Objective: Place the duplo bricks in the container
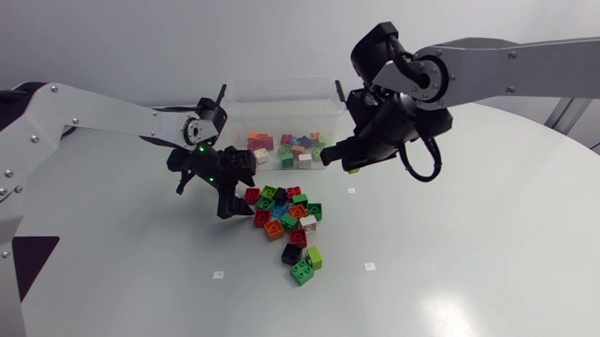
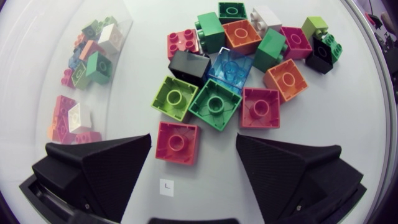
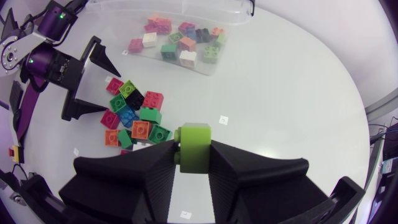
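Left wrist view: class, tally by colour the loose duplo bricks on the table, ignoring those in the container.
Green duplo bricks: 7
Red or pink duplo bricks: 4
Orange duplo bricks: 2
Black duplo bricks: 2
Blue duplo brick: 1
White duplo brick: 1
Total: 17

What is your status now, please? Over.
Left claw open over pink brick at edge of pile. Right claw shut on lime brick, near container. Nothing seen in the way.

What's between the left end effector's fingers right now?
Left wrist view: one magenta brick lies between the left end effector's open fingers, nearer one side; a small white label sits nearer the palm.
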Available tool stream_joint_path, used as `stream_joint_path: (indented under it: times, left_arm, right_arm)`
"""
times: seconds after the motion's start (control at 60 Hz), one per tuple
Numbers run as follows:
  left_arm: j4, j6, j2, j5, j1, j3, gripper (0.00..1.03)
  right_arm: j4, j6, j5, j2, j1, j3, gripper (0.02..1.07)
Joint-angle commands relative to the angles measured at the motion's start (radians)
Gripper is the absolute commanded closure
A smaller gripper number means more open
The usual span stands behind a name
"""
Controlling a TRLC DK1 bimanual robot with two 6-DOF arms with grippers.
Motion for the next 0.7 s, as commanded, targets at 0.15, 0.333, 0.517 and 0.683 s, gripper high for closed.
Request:
stream_joint_path:
  times: [0.15,0.333,0.517,0.683]
  left_arm:
    - [-0.044,0.035,0.023,0.015,-0.003,0.029,0.53]
    - [-0.115,0.035,0.005,0.015,0.005,0.024,0.73]
    - [-0.150,0.035,-0.069,0.015,0.006,-0.026,0.74]
    - [-0.176,0.029,-0.187,0.022,0.003,-0.083,0.74]
  right_arm:
    - [0.004,-0.030,-0.022,-0.040,-0.007,0.022,0.76]
    - [0.007,-0.035,-0.030,-0.025,-0.007,0.105,0.76]
    - [0.013,-0.027,-0.030,0.021,-0.003,0.187,0.76]
    - [0.036,-0.027,-0.022,0.092,0.002,0.280,0.76]
